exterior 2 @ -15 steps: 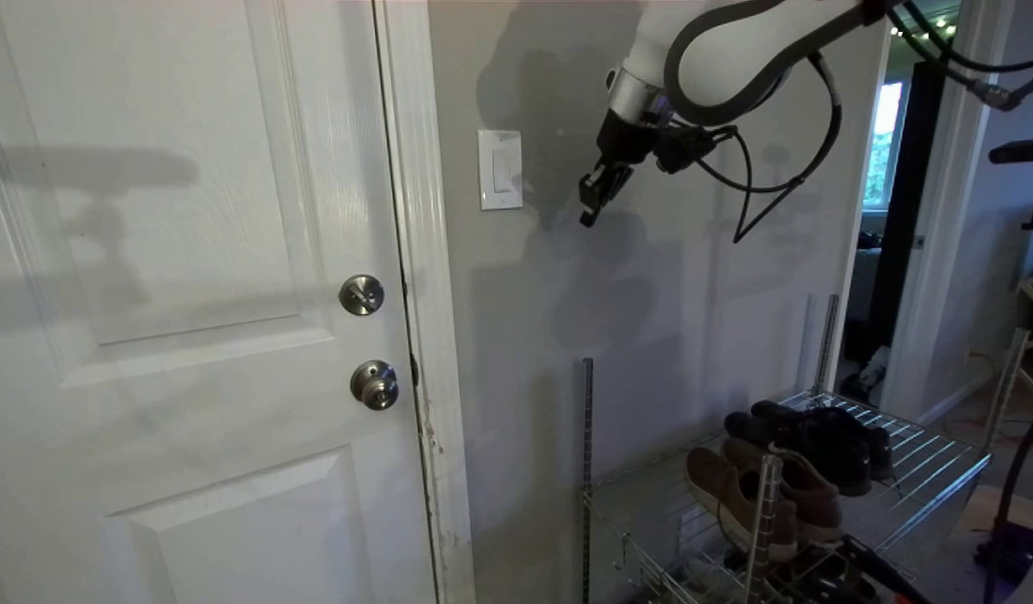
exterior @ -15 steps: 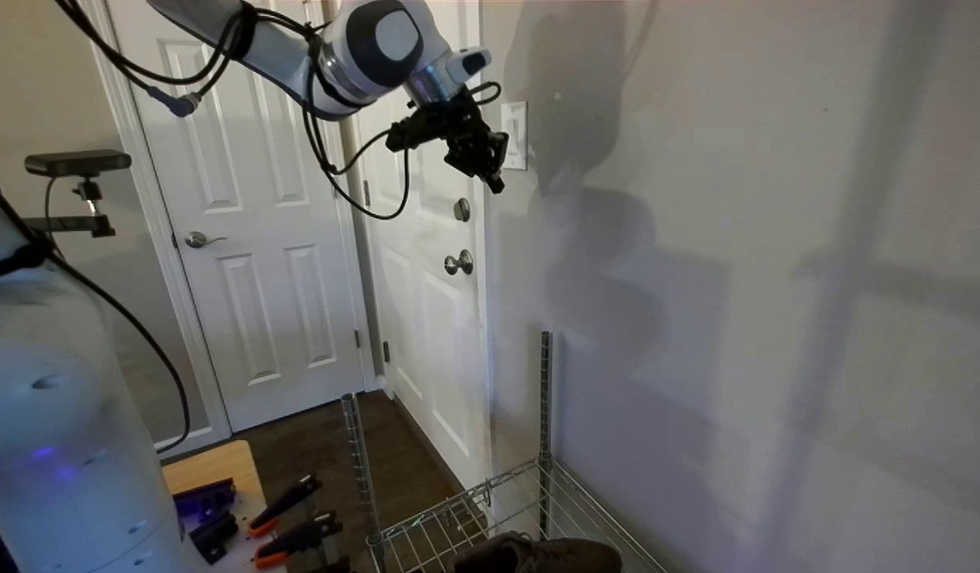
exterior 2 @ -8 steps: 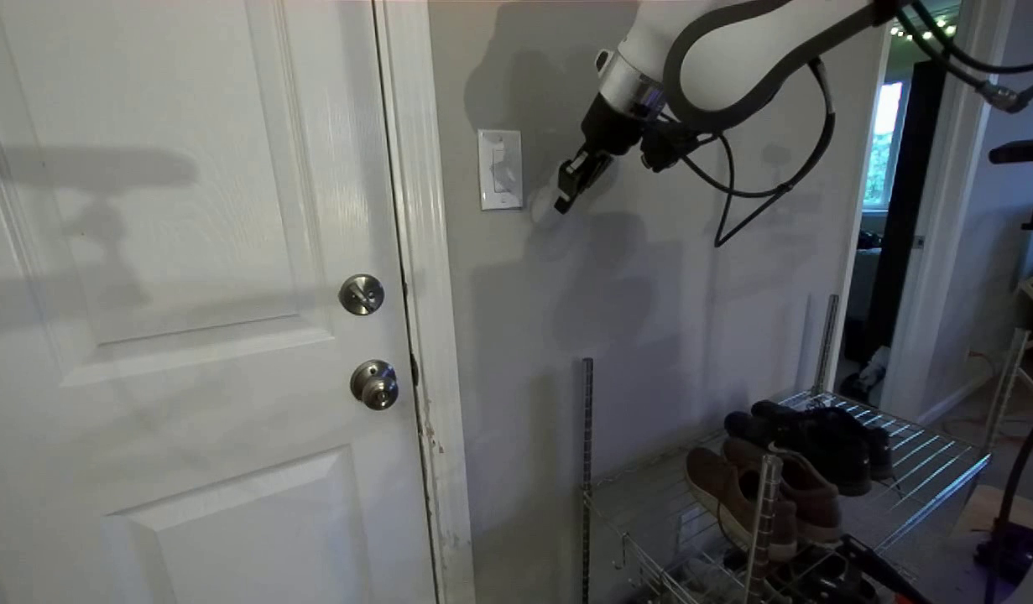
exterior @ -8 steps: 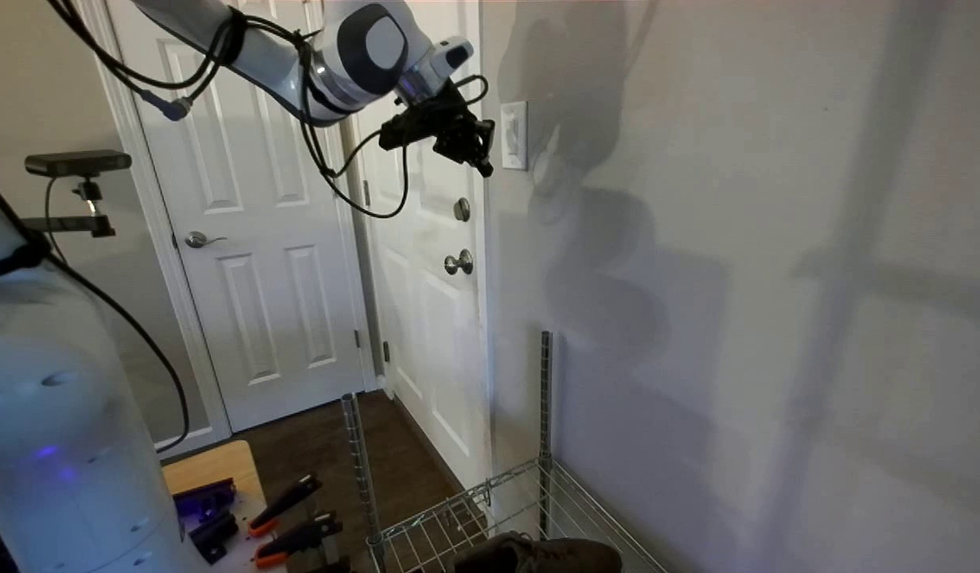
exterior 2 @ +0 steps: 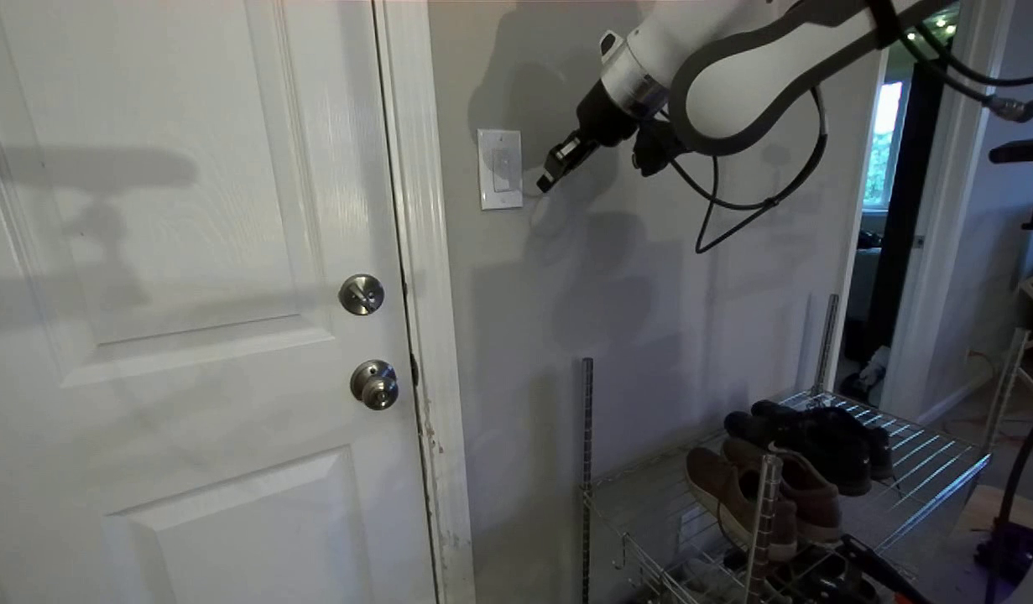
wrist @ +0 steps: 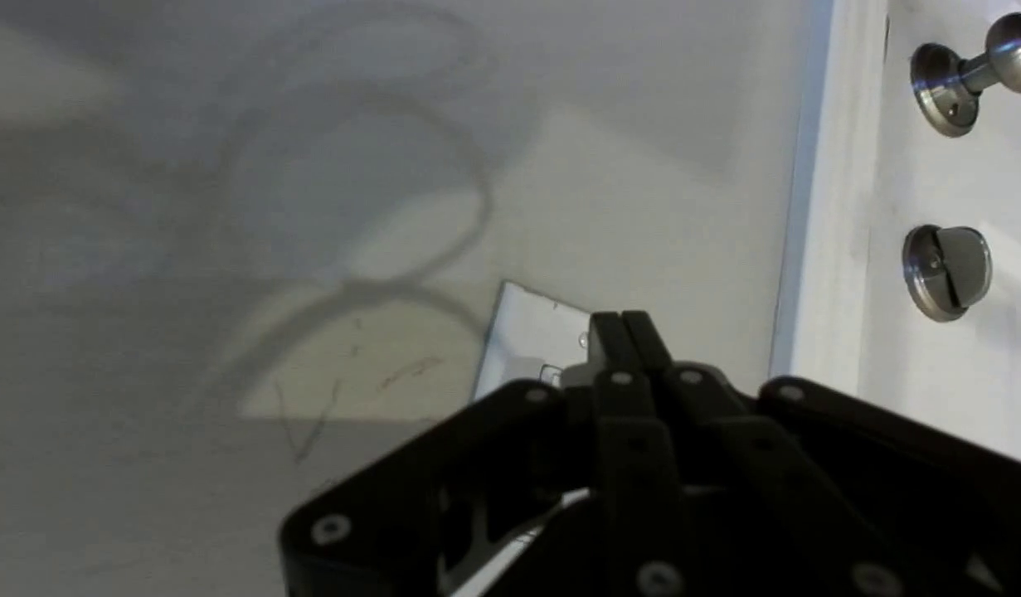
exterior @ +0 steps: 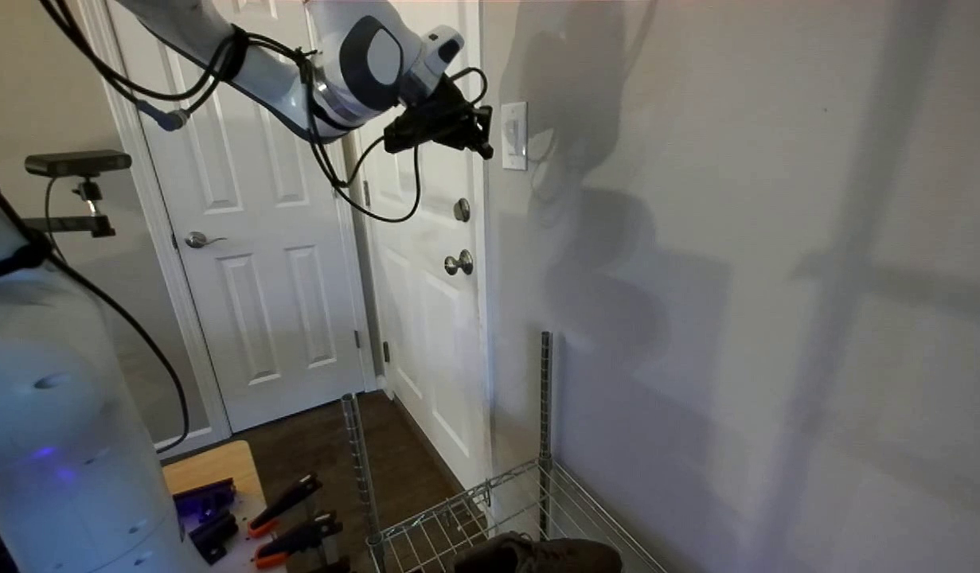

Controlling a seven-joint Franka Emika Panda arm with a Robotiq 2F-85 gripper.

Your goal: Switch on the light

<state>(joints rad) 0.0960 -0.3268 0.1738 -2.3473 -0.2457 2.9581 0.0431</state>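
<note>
The light's switch is a white rectangular wall plate [exterior: 514,135] with a rocker in its middle. It shows whole in both exterior views [exterior 2: 500,169], beside the door frame. No lamp is in view. My gripper [exterior: 488,151] is in front of the wall near the plate's lower half; in an exterior view its tips [exterior 2: 546,183] appear just right of the plate. In the wrist view my gripper [wrist: 624,319] is shut, its two fingertips together with nothing between them. There it covers most of the plate [wrist: 537,325]; one end of the plate shows. I cannot tell whether the tips touch anything.
A white door [exterior 2: 189,436] with a round knob [exterior 2: 374,385] and a deadbolt [exterior 2: 362,295] stands beside the plate. Below the arm is a wire rack [exterior 2: 927,470] with upright posts [exterior 2: 587,478] and shoes [exterior 2: 743,495]. Cables [exterior: 378,215] hang from the arm.
My gripper has moved up and closer to the switch plate, and it points less steeply downward. In an exterior view the plate, partly covered before, now shows whole. The plate has not moved.
</note>
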